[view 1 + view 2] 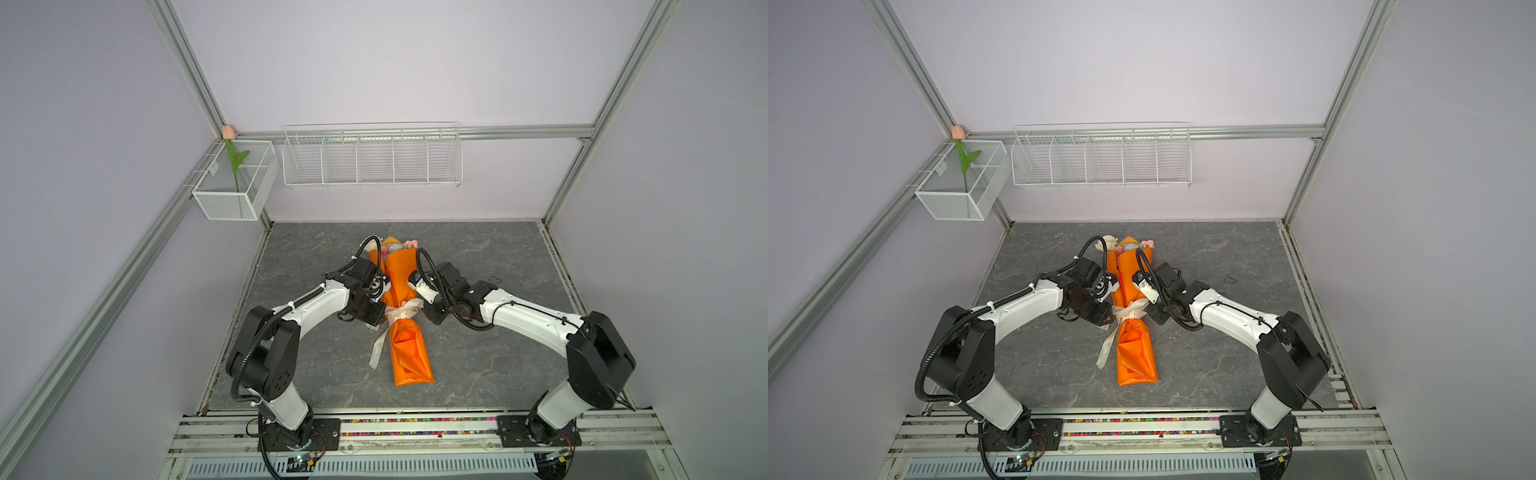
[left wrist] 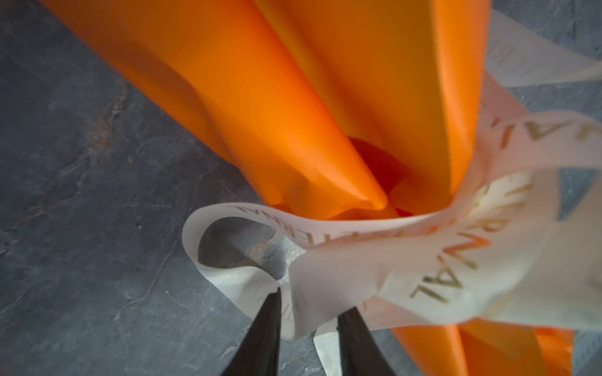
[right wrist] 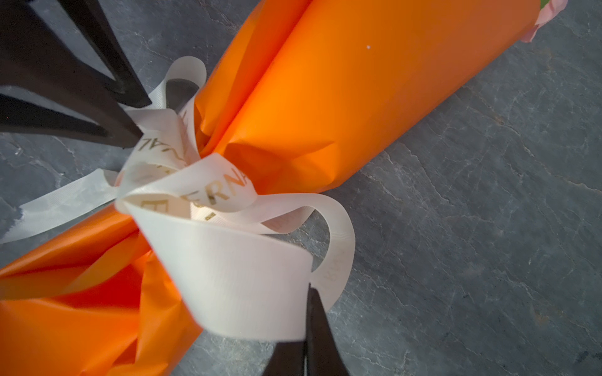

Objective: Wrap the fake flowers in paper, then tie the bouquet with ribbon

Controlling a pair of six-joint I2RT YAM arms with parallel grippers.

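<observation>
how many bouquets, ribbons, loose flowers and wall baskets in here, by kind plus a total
bouquet: 1
ribbon: 1
single tulip: 1
wall baskets: 2 (mesh box, wire rack)
total: 5

Both arms look alike from where I stand. The left arm (image 1: 316, 305) and the right arm (image 1: 528, 318) each have smooth white shells between chunky matte black joint housings (image 1: 270, 353). A ribbed black cable conduit (image 1: 309, 296) runs along the left one, pinned with white cable ties (image 1: 291, 308). A thin black cable (image 1: 536, 309) lies along the right shell. Black cable loops (image 1: 417, 262) arch over the wrists. Each arm is bolted to a flat black base plate (image 1: 328, 430) with silver screws. The left end effector (image 2: 314, 299) has two matte black fingers (image 2: 264, 335) tapering to thin wedges — the right end effector (image 3: 309, 289) looks the same.
</observation>
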